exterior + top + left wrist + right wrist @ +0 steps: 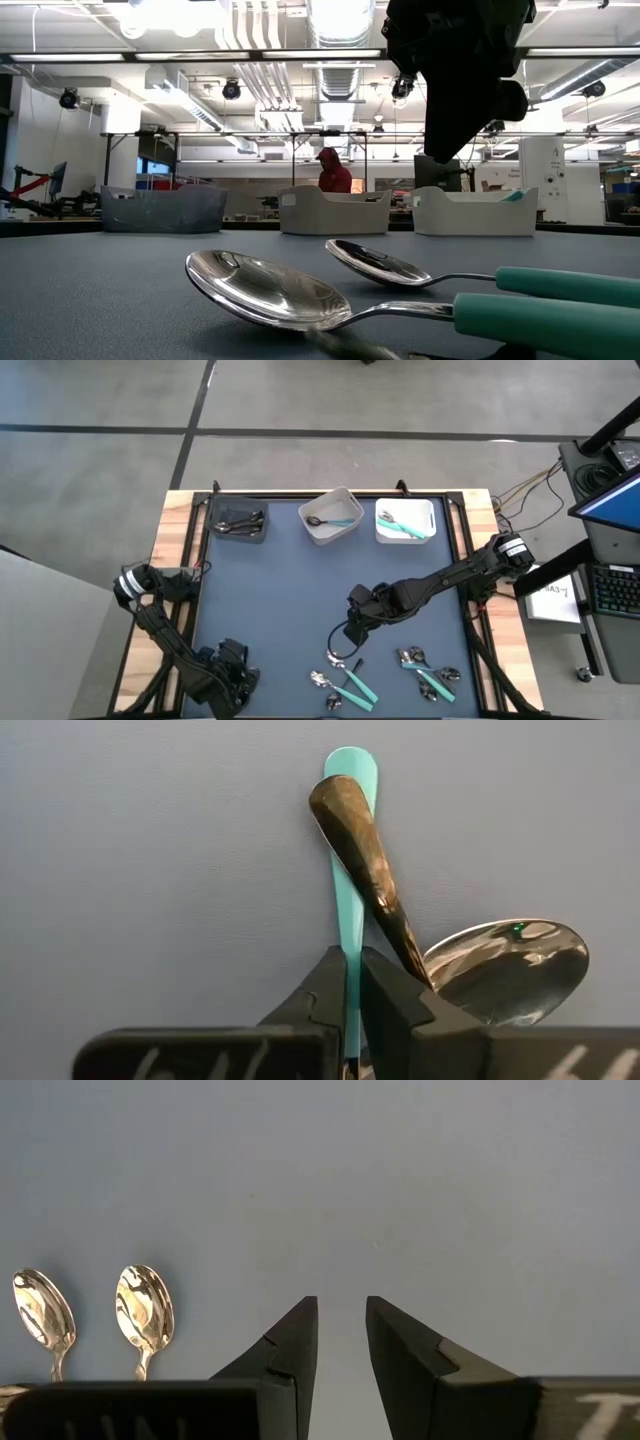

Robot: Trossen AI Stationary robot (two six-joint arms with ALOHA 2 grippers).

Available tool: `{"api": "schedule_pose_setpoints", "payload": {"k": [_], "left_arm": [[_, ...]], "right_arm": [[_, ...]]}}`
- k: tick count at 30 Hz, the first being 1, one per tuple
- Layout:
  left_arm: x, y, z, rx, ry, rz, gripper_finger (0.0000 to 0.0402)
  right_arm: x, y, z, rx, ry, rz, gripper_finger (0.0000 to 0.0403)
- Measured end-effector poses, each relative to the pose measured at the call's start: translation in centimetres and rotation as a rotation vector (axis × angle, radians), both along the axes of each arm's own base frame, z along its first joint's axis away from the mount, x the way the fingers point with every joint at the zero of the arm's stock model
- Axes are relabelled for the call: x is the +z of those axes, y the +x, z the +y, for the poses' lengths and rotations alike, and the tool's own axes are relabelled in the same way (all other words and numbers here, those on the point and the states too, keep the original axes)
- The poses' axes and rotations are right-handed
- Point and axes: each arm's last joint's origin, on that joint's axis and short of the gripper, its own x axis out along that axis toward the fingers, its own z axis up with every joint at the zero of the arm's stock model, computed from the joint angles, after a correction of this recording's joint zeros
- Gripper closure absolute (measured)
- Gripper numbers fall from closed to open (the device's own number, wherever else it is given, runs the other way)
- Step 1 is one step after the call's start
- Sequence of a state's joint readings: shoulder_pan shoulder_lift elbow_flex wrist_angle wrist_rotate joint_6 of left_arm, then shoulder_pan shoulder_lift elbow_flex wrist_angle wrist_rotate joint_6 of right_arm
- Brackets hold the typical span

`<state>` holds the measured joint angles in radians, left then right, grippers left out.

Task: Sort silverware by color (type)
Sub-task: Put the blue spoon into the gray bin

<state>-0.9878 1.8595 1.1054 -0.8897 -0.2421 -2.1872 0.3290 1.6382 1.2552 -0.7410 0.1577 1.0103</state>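
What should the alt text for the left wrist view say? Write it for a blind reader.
The left gripper is shut on a teal utensil handle, seen against a blue-grey mat. A dark handle crosses over the teal one, and a shiny spoon bowl shows beside the fingers.

Not much to read here tbh. There's a white paper sheet (552, 598) lying just off the right side of the counter (300, 590) with some dark print on it, but it's too small to make out. The bins and spoons carry no readable labels, brands or numbers in any view.
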Motion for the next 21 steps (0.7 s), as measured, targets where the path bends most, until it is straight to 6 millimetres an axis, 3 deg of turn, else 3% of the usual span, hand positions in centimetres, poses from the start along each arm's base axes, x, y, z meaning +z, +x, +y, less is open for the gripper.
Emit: {"api": "schedule_pose_setpoints", "payload": {"k": [9,15,21], "left_arm": [[0.9,-0.1,0.1,-0.008,0.04,0.021,0.04],[3.7,0.1,-0.2,-0.015,0.072,0.002,0.04],[7.4,1.0,-0.7,-0.042,0.112,-0.18,0.0401]], "right_arm": [[0.0,0.0,0.0,0.0,0.0,0.0,0.0323],[0.0,0.0,0.0,0.0,0.0,0.0,0.0323],[0.0,0.0,0.0,0.0,0.0,0.0,0.0323]]}}
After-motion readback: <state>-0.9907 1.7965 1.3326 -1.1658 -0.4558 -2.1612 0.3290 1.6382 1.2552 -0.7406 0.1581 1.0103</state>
